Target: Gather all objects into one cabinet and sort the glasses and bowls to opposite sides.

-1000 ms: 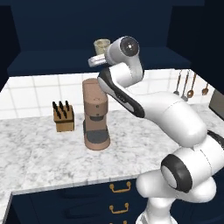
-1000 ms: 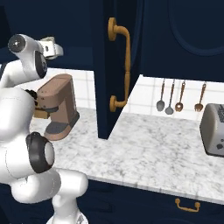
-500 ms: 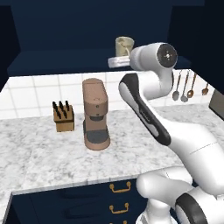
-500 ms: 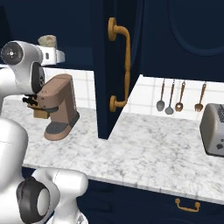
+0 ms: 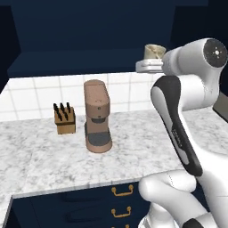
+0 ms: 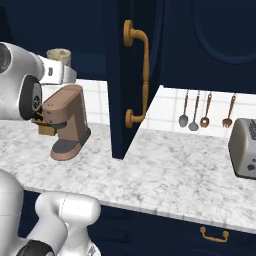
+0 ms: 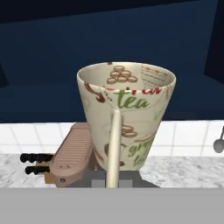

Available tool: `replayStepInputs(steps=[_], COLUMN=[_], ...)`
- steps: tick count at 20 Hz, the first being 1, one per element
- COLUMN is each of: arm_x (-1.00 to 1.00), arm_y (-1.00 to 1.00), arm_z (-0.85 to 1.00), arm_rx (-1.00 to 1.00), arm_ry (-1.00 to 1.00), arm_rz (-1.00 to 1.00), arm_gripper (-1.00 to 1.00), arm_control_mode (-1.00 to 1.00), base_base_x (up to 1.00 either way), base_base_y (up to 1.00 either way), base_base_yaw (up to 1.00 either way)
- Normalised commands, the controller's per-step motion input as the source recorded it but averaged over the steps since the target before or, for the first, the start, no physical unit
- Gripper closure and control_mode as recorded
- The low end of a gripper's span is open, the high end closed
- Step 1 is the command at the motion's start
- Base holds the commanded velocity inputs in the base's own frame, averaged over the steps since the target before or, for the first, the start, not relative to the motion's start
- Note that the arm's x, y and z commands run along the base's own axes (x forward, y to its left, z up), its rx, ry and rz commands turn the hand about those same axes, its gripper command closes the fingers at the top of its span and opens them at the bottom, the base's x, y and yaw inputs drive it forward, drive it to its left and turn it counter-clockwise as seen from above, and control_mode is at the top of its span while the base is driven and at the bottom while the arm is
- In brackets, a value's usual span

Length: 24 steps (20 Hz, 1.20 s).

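Hand view looks right at a beige cup with brown and green tea pictures on it and a thin handle running down its near side. The cup stands upright and its handle sits down between the jaws, which are shut tight on it. Below and to the left of the cup lie the brown coffee machine and the dark knife handles of the knife block, far down on the white marble surface. Left base view shows the gripper held high in the air, up by the dark blue wall cabinet, with the cup poking up above it. The cup is well above the surface and to the right of the coffee machine. The knife block stands just left of the coffee machine, near the white tiled wall. Navy drawers with small brass pulls sit under the surface. Right base view shows the cup at the upper left, above the coffee machine. To the right of it the cabinet door hangs open, with its curved brass handle facing the camera. Farther right, spoons and other tools hang on the wall, and a silver toaster stands on the surface at the right edge.
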Motion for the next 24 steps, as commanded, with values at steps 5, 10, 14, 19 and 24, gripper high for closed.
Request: replayStepInputs(steps=[5,10,14,19,24], arm_x=[-0.24,-0.21,0.0,0.0,0.0], arm_y=[-0.01,0.0,0.0,0.0,0.0], arm_z=[-0.02,-0.04,0.0,0.0,0.0], arm_rx=[-0.04,0.0,0.0,0.0,0.0], arm_ry=[0.02,0.02,0.0,0.0,0.0], arm_rz=[-0.01,0.0,0.0,0.0,0.0], arm_gripper=[1.0,1.0,1.0,1.0,1.0], arm_control_mode=[-1.0,1.0,1.0,1.0,1.0], base_base_x=[0.0,-0.6,-1.0,-1.0,-1.0], base_base_y=[0.0,0.0,-0.03,-0.07,-0.11], base_base_yaw=[0.0,0.0,0.04,0.38,0.66])
